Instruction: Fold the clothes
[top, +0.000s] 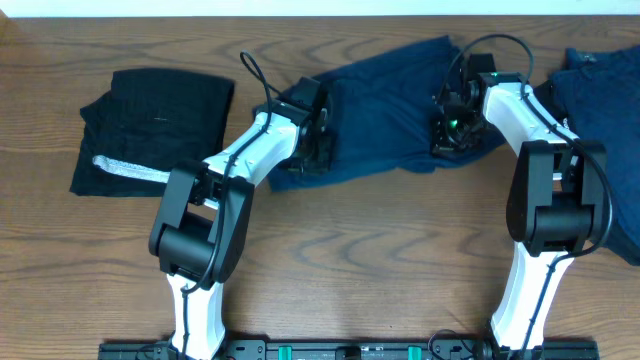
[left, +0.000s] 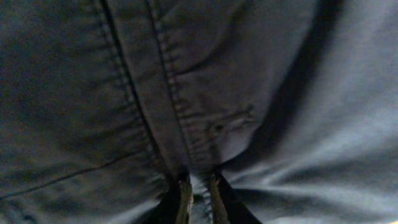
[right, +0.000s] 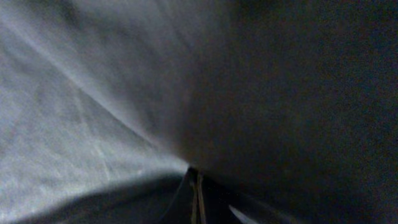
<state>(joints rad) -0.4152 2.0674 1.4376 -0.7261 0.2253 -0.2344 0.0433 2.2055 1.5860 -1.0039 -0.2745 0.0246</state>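
The left gripper (left: 199, 196) pinches a stitched seam of the soft navy blue cloth garment (top: 385, 110) lying between both grippers, the right gripper (right: 194, 188) clamps its other end, and a folded black cloth garment with a whitish-grey band (top: 150, 125) lies well outside the left gripper.

The right-hand navy garment (top: 612, 100) runs past the overhead frame's edge.

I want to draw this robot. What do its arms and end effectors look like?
The left arm and right arm match: white tube-shaped links joined by chunky black joints. A thin black cable loops by each wrist. The left end effector is dark with two slim fingers. A green light glows near the right wrist.
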